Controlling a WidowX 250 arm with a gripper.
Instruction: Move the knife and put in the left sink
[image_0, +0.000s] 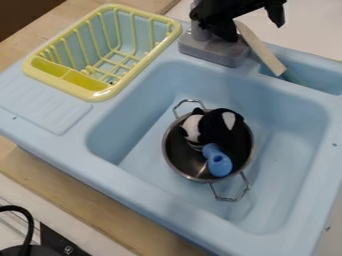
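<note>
My gripper (255, 32) is at the top of the view, just right of the grey faucet base, its two fingers spread apart. Between and slightly below them a knife (262, 49) leans at a slant, its long beige part showing. The knife's lower end rests in the small basin (314, 75) at the back right, where a darker greenish part partly shows. Whether a finger touches the knife's upper end, I cannot tell. The large light-blue sink (143, 120) lies in front.
A metal pot (175, 159) with two handles stands in the large sink, holding a black-and-white plush toy (220, 125) and a blue object (217, 161). The yellow dish rack (100, 95) sits at the upper left. Behind the large sink rises the grey faucet base (214, 49).
</note>
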